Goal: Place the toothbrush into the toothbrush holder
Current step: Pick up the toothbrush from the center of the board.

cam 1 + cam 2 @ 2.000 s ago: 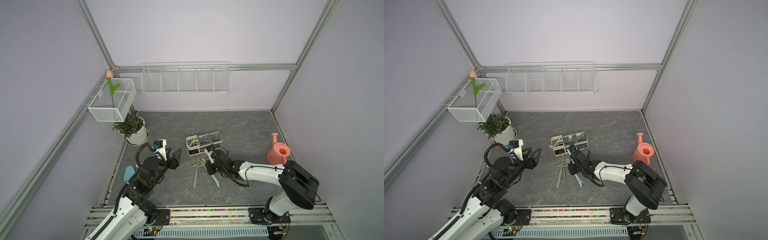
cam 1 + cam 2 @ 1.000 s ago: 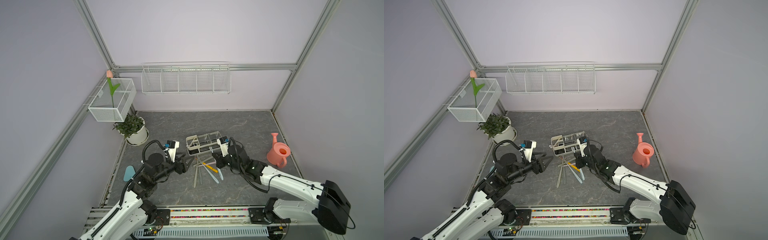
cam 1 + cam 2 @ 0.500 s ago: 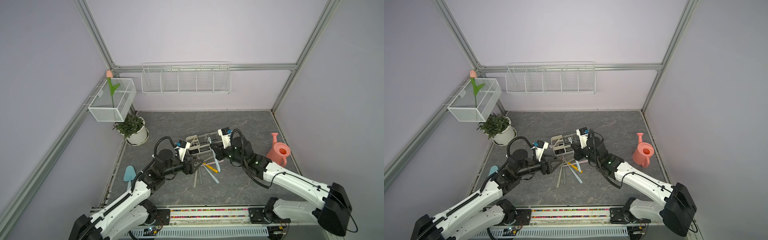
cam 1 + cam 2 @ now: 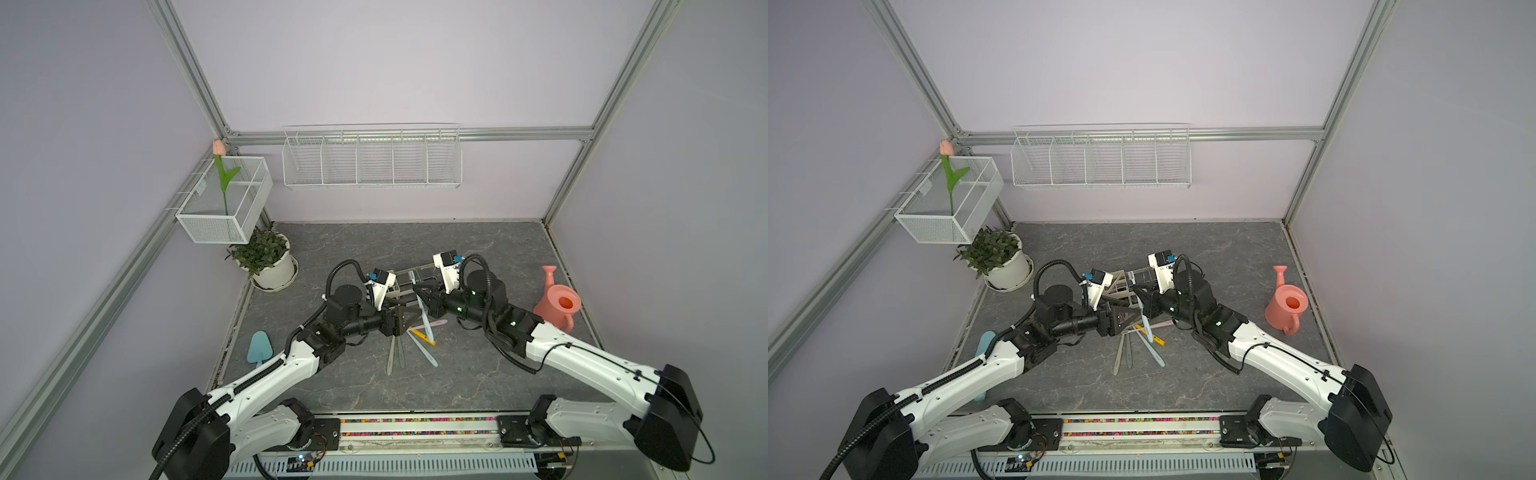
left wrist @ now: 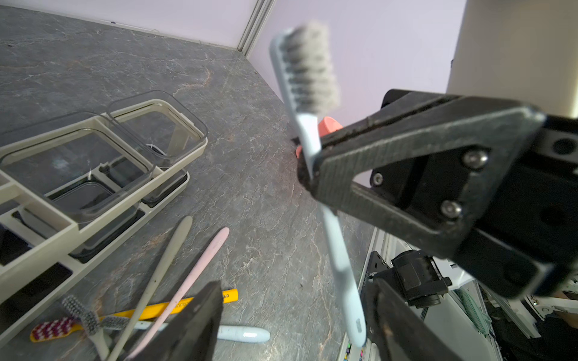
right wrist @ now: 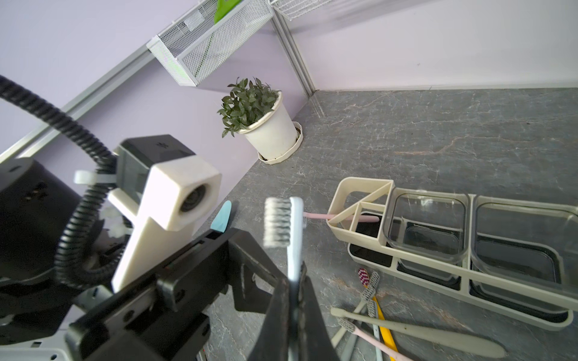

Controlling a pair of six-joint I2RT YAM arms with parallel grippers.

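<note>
Two arms meet nose to nose well above the worktop [image 4: 457,257], close to the toothbrush holder [image 5: 37,247]. Right end effector [image 6: 294,281] is pinching the light-blue toothbrush [image 5: 341,253] just below the head, jaws pressed tight on it. The bristles are up and the handle hangs down, roughly upright with a bit of tilt. Left end effector [image 4: 402,318] is spread wide with one finger on each side of the lower handle. From the left wrist view I honestly can't tell if either finger is touching it. So the toothbrush is up in the air beside the holder, not in any section. The holder sits flat on the worktop, and a pink brush [image 6: 316,215] pokes out of its cream divided end. Several loose brushes [image 4: 390,357] lie in a crossed pile on the worktop near the holder, under the two end effectors.
</note>
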